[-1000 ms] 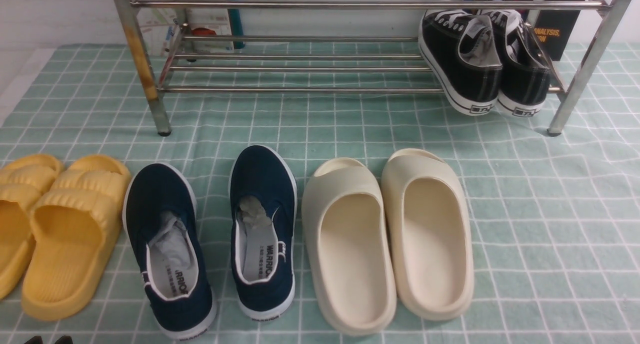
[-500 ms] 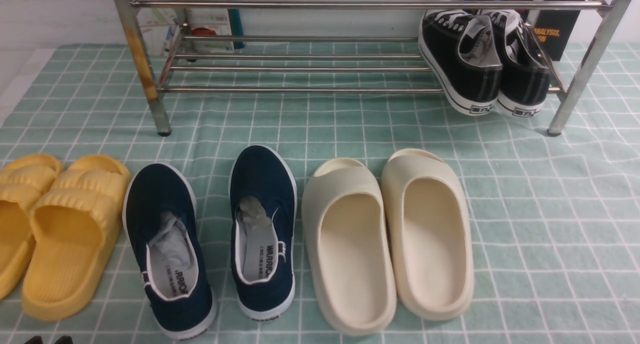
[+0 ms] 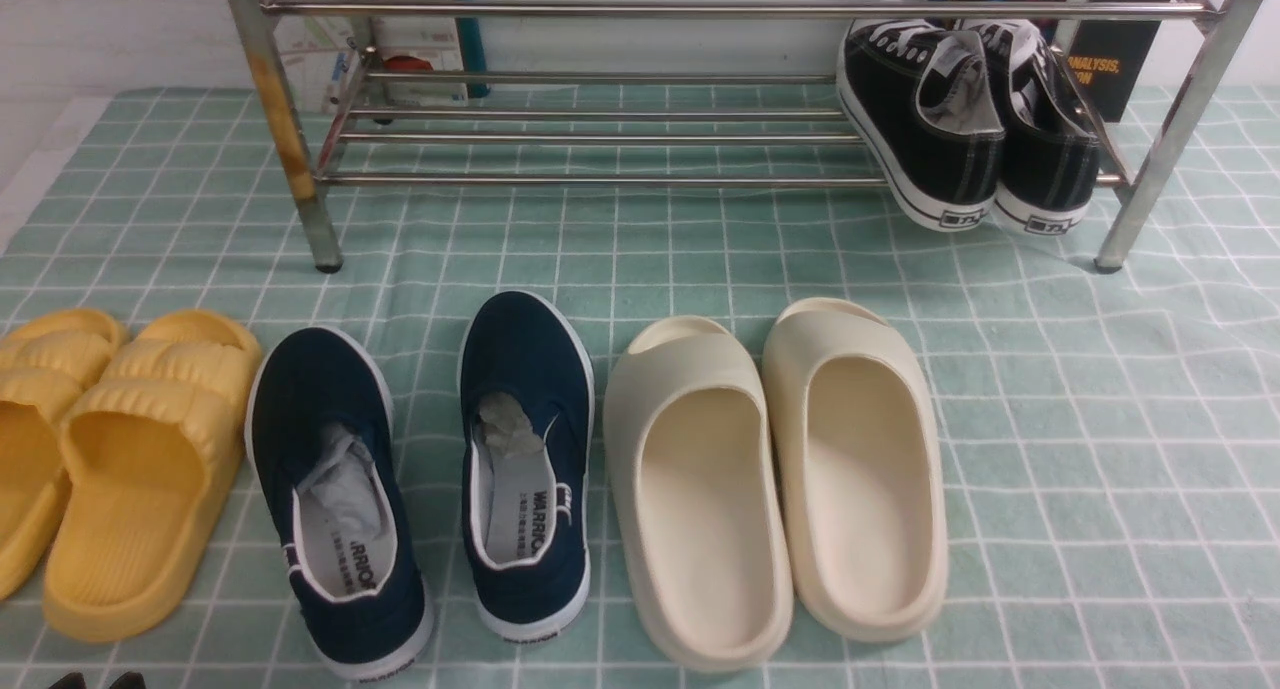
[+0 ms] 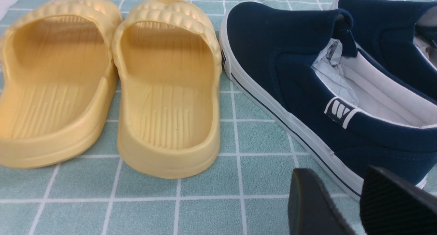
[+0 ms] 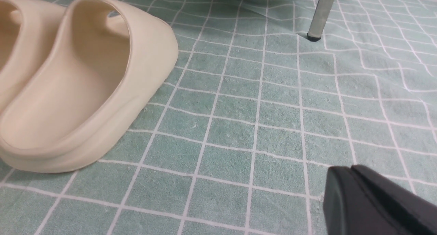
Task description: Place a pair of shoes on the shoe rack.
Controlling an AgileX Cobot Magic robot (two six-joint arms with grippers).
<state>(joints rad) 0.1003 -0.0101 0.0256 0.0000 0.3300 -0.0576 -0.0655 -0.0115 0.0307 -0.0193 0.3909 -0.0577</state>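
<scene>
Black canvas pair of shoes (image 3: 965, 119) already sits on shoe rack (image 3: 600, 139), far ahead of both grippers. Right gripper (image 5: 355, 175) clenched, empty, near cream slide (image 5: 78, 85). Left gripper (image 4: 344, 197) parted, empty, beside navy slip-on (image 4: 307, 88). Judgement: task looks done; keep arms low, clear of floor shoes.

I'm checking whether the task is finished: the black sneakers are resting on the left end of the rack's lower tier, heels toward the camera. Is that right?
Wrong end. The front view shows the black sneakers on the right end of the shoe rack's lower tier, heels toward the camera, as you said.
</scene>
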